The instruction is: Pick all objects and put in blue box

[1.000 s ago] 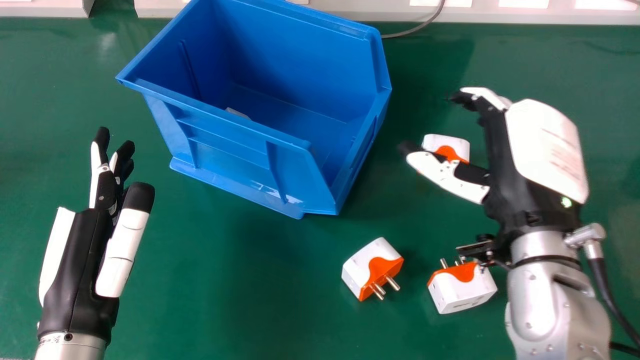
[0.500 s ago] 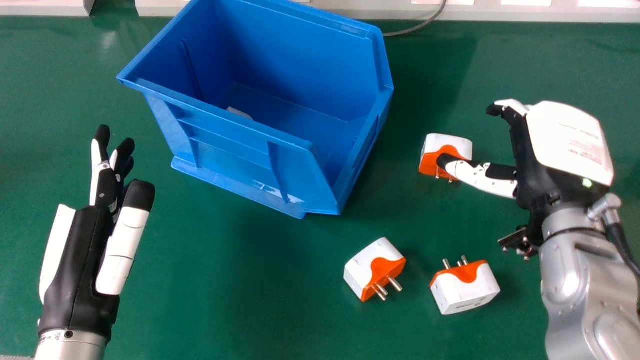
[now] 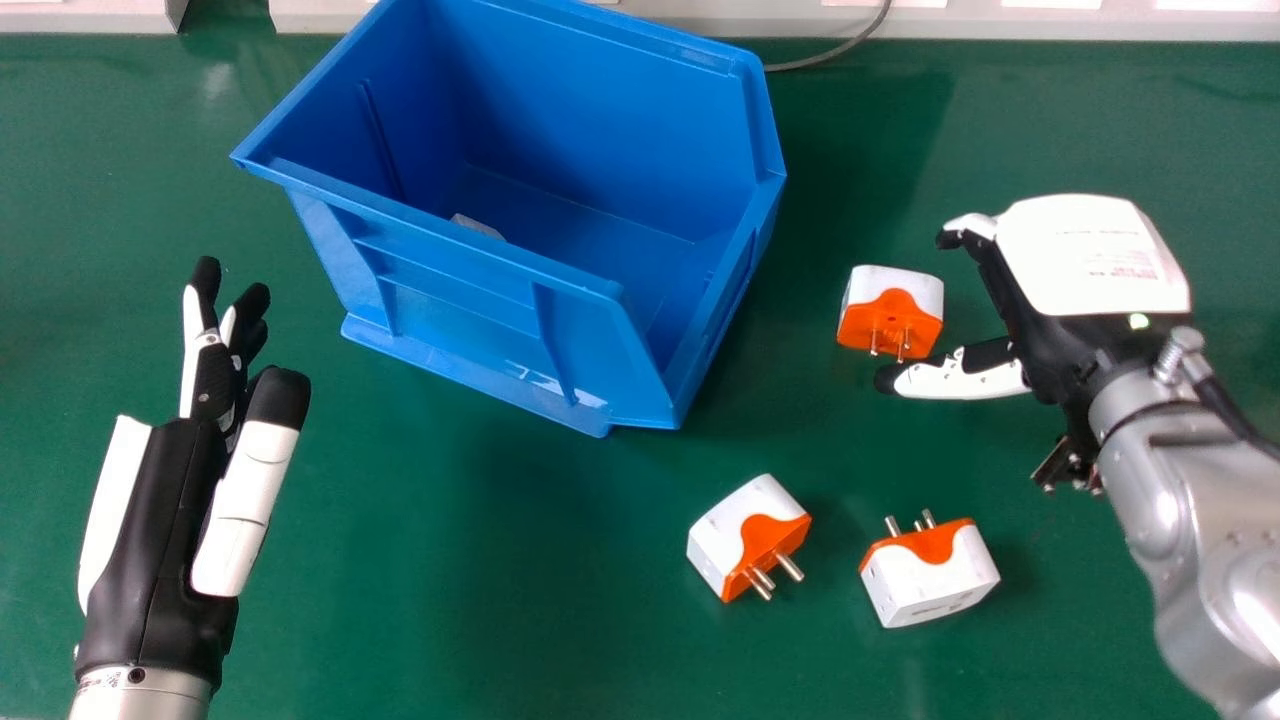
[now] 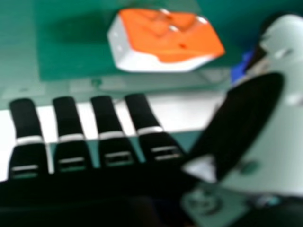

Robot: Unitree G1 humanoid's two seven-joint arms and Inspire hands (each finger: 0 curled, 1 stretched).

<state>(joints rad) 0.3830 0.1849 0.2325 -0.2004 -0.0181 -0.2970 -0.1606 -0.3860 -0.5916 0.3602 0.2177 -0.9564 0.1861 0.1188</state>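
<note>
Okay, so the big change is the right hand [image 3: 1095,255]: it's backed off toward the robot's right and its forearm has swung outward. A second ago its thumb [image 3: 955,378] was lying across the view of the far white-and-orange plug adaptor [image 3: 890,310], and now the tip sits just beside the adaptor's near side, so the whole thing is in plain sight. Nothing's been grabbed though. The hand is released, fingers [image 4: 106,113] pretty much straight in the right hand view, with an adaptor showing past them.

That adaptor hasn't budged, it's on the green table [image 3: 500,560] to the right of the big open blue plastic box [image 3: 450,285], pins facing the robot. Same story for the other two: the nearer white-and-orange adaptor with pins toward the robot [image 3: 735,530] and the white-and-orange adaptor with pins pointing away [image 3: 925,585]. There's also a small whitish item [image 3: 477,226] partly visible inside the box.

Left hand [image 3: 165,520] is idle at the view's left.

So imo no gain on the count, three left to box. Looks to me like it's lining up again on the far one; next it'd need to get thumb and fingers either side. Closing too early could just shove it away.
</note>
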